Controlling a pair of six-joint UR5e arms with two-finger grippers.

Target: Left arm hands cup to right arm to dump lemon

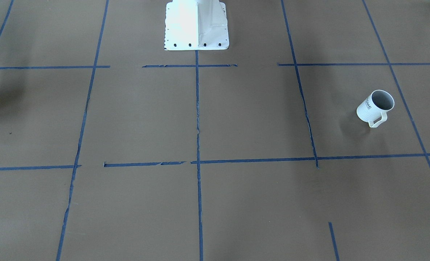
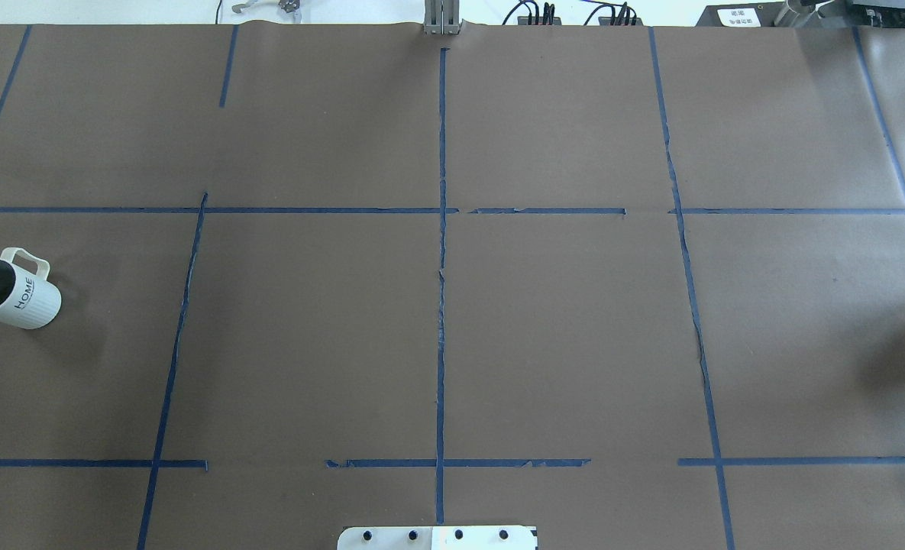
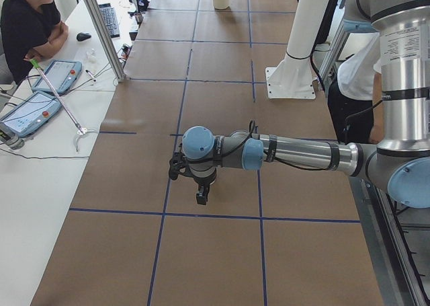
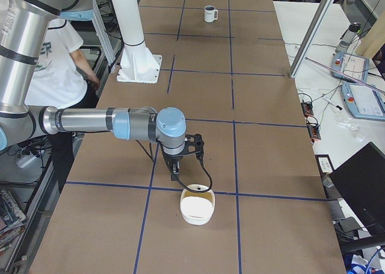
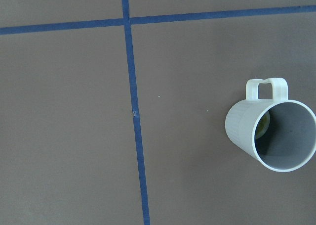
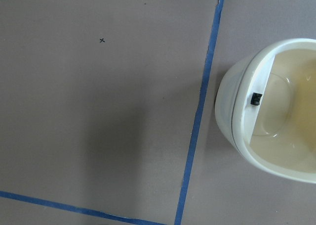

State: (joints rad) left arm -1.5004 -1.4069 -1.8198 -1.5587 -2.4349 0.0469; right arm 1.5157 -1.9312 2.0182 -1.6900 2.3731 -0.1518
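Status: task not begun, as far as the frames show. Cup (image 2: pixel 11 289) stands upright on table (image 2: pixel 559 328), far out on robot's L side, handle pointing away from robot; nothing touches it. Lemon (image 5: pixel 263 128) shows in L wrist view as a yellow-green sliver low inside the cup, so load is in place.

L gripper (image 3: pixel 200 188) hangs above the table. It shows only in the side view, fingers apart. R gripper (image 4: pixel 174 170) hangs just beside a cream bowl (image 4: pixel 196 217) at the opposite end of the table. Its fingers are apart too. Cup and R gripper are well apart.

Outstanding (judgement): L grasp and lift, carry to mid-table, transfer to R gripper, L let go, R tip lemon out, prob. into the bowl. All steps left, none done
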